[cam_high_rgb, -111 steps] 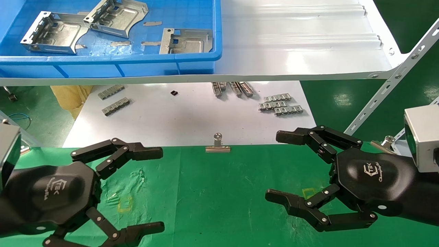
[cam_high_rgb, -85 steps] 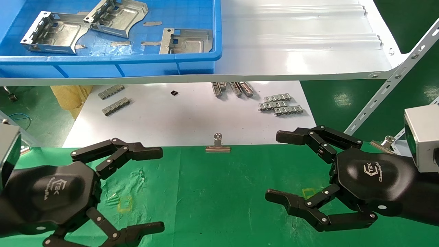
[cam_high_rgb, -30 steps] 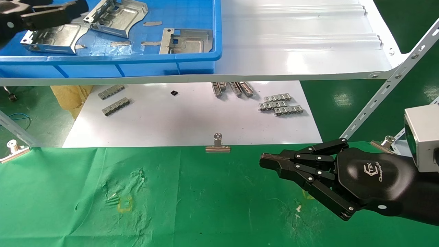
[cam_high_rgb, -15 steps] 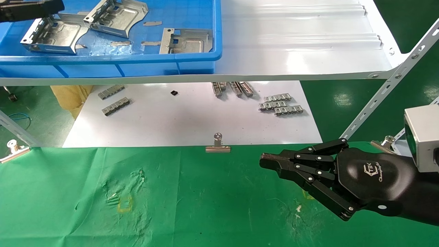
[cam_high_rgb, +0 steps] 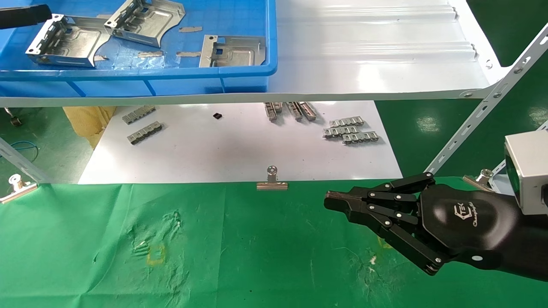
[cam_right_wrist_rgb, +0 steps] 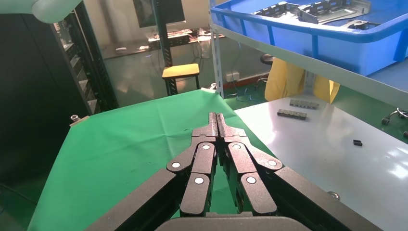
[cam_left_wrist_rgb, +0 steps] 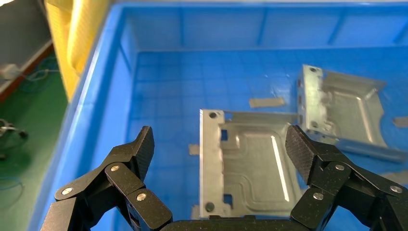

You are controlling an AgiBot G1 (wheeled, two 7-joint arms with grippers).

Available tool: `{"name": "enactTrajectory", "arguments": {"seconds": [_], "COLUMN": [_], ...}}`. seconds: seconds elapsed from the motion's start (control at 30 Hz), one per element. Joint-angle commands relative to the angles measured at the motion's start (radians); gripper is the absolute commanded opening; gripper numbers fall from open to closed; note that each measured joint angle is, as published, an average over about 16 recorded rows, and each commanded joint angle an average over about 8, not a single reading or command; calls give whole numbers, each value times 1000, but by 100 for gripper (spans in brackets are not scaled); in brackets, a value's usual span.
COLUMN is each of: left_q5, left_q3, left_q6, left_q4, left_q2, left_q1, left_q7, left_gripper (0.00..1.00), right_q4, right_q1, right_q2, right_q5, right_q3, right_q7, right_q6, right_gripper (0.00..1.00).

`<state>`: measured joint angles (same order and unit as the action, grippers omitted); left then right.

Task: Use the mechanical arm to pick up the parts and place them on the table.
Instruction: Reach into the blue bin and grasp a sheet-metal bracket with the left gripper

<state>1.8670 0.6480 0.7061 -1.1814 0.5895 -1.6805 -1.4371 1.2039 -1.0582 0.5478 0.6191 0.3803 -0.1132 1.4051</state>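
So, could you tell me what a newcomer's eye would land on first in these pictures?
Probably the bright blue bin on the white shelf, holding three silvery parts. In the left wrist view, the left pincer hangs open inside the bin, its fingers either side of one part. Lower right, the right pincer sits shut above the green table.
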Motion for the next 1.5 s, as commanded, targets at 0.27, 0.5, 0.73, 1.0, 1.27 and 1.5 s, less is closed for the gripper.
{"name": "enactTrajectory", "arguments": {"seconds": [0.27,0.5,0.73,1.0,1.27,1.5], "left_q5": [110,148,154,122,101,102], "left_q3": [18,23,28,29,29,27], "left_q6": [-5,-9,-14,-22,-28,-37], "left_q4": [7,31,65,93,106,98], "left_q2": [25,42,59,70,74,72], "left_q1": [3,5,5,5,3,7], "left_q7": [-99,-133,-130,-90,-59,-57], "left_gripper": [3,0,0,0,0,0], "right_q4": [0,0,0,0,0,0], "right_q1": [0,0,0,0,0,0], "right_q2": [0,0,0,0,0,0], "right_q5": [0,0,0,0,0,0], "right_q3": [0,0,0,0,0,0], "right_q7": [0,0,0,0,0,0], "right_q6": [0,0,0,0,0,0], "right_gripper": [0,0,0,0,0,0]}}
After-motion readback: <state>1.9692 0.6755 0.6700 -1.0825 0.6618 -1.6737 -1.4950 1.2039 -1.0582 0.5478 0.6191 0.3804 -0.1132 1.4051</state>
